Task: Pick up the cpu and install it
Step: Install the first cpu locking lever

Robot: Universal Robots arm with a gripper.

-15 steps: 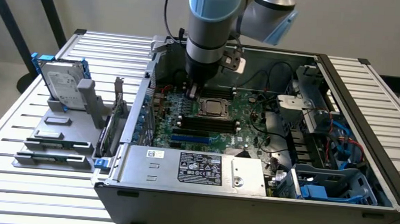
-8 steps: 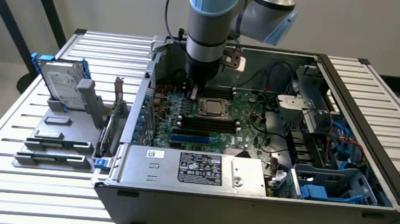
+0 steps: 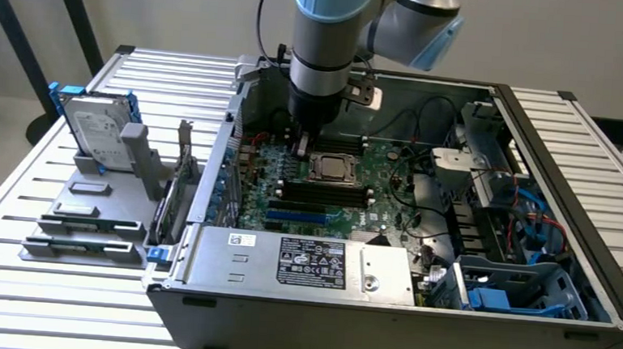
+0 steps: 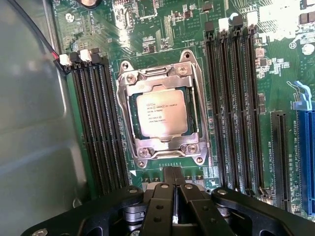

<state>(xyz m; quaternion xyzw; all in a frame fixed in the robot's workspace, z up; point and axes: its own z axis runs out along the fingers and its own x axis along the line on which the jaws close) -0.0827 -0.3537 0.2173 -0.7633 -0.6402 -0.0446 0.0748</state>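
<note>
cpu (image 4: pixel 161 114) is sitting flat in the motherboard (image 3: pixel 337 200) socket, metal retention frame (image 4: pixel 160 78) lying closed around it, printed silver lid facing up; hand (image 4: pixel 172 178) is hovering just beside the socket's edge, fingers pressed together, pinching nothing; black RAM slots (image 4: pixel 96 123) are running along both sides of the socket; arm (image 3: pixel 325 37) is reaching down into the open PC case (image 3: pixel 389 321) standing on the slatted worktop (image 3: pixel 25 246); hard drive (image 3: pixel 92 133) is standing in a grey fixture on the exterior view's left
</note>
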